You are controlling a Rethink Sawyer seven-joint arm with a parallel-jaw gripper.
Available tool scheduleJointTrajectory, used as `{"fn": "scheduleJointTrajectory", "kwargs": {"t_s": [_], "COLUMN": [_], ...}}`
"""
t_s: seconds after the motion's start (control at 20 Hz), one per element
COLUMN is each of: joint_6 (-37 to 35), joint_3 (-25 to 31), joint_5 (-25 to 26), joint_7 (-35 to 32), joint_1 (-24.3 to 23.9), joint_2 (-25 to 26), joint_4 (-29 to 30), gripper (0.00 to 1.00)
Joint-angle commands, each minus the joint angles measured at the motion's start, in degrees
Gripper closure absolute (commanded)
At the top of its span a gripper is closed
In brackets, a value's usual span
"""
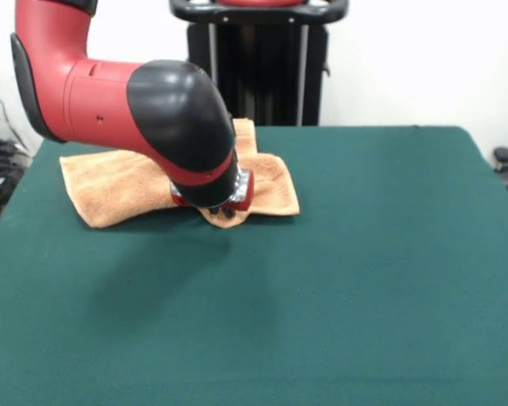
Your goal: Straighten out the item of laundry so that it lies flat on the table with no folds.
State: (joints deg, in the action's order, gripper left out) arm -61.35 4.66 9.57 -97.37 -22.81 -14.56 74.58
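Note:
The orange-tan towel [110, 186] lies rumpled on the far left part of the green table [364, 279]. It stretches from a left corner to a right corner near the table's middle, with a flap folded up at its far side [247, 135]. The red and black arm comes down from the upper left and covers the towel's middle. My gripper [227, 211] is low, down at the towel's near edge, touching or pressed into the cloth. The wrist hides it, so I cannot tell whether it is open or shut.
The black pedestal [254, 68] stands at the table's far edge, just behind the towel. A dark caster [504, 156] shows beyond the table's right side. Green cloth stretches toward the camera and to the right of the towel.

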Motion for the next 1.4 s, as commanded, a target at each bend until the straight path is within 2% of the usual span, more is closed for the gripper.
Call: {"fn": "scheduleJointTrajectory", "kwargs": {"t_s": [0.05, 0.35, 0.55, 0.75, 1.15, 1.4], "joint_6": [20.0, 19.6, 20.2, 20.1, 19.9, 20.0], "joint_3": [3.0, 2.5, 2.5, 2.5, 3.1, 3.0], "joint_5": [6.6, 6.8, 6.8, 6.8, 6.9, 6.6], "joint_7": [0.9, 0.4, -0.3, 0.0, -1.0, -2.6], "joint_1": [-0.6, -0.6, -0.8, -1.0, -0.6, 0.5], "joint_2": [-0.8, -6.3, -11.7, -14.6, -16.6, -16.1], "joint_4": [1.1, 7.2, 14.4, 18.0, 20.1, 19.6], "gripper": [1.00, 1.00, 1.00, 1.00, 1.00, 1.00]}}
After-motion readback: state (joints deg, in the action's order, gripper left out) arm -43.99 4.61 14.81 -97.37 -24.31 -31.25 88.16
